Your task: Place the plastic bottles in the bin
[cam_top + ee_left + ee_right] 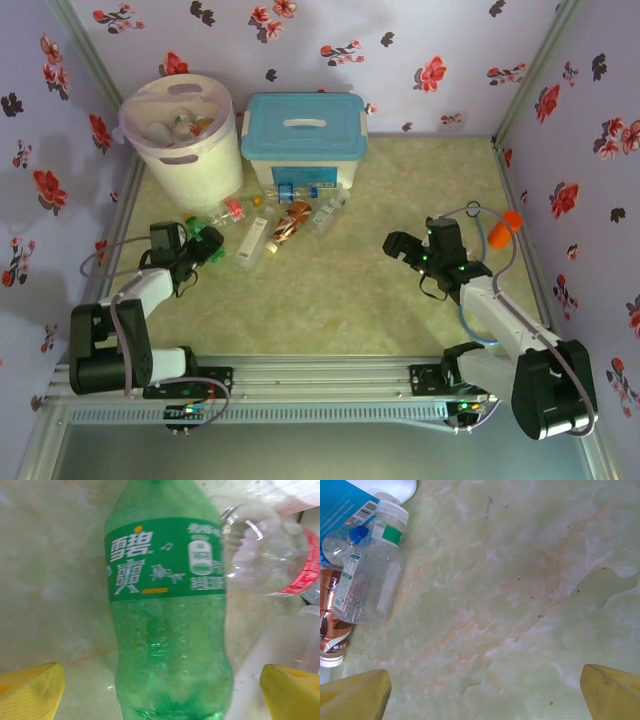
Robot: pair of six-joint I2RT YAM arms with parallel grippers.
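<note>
Top external view is showing the task partly done. A few small plastic bottles (pixel 180 125) are already sitting inside the round white plastic bin (pixel 205 172) with its pale pink liner. Many more scattered bottles (pixel 285 215) are lying on the pale green marbled worktop (pixel 400 180), just in front of the bin and to its right. They are spreading along the foot of the white rectangular box with a blue lid (pixel 305 130) that is standing beside the bin.

The left end effector (pixel 190 250) is hovering low in front of the bin, its jaws spread wide around a green plastic bottle (pixel 165 620) with a green-and-white label. Its yellow fingertips (pixel 30 692) are standing clear of the bottle's sides, so it is gripping nothing. This bottle is probably the next one to go in.

The right end effector (pixel 405 248) is also gaping open and carrying nothing, well to the right of the bin over bare worktop. A clear bottle with a green-and-white label (pixel 370 575) is lying off to its side, unclaimed. Judging by the pile, most of the work is waiting to be done.
</note>
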